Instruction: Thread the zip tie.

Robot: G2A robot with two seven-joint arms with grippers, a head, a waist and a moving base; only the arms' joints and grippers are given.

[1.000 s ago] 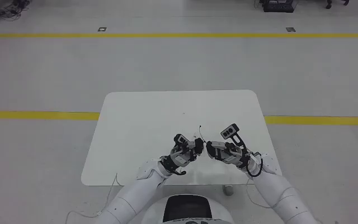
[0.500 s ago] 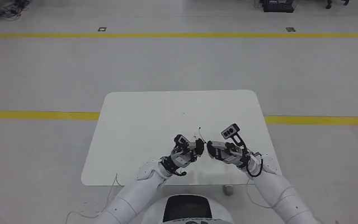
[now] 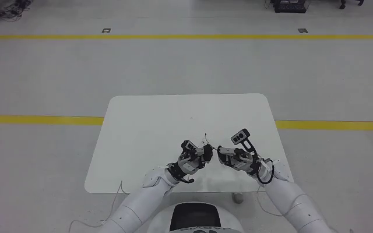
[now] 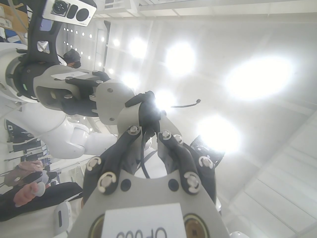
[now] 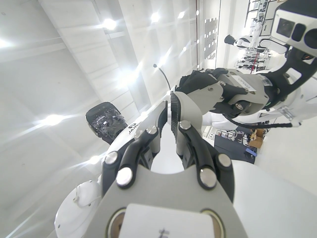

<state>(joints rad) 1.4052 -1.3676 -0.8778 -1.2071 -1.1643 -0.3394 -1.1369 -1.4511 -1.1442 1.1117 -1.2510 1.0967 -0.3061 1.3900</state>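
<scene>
The left gripper (image 4: 149,122) is pinched shut on the zip tie (image 4: 184,105). The right gripper (image 5: 168,111), tip to tip with it, is closed to a sliver on the same tie. Both hang above the table (image 3: 151,128), near its front. With 2 grips so close, a small misalignment could probably buckle the tie or tug it free. It is thin, black and gently curved, with 1 small knob at its free end.
</scene>
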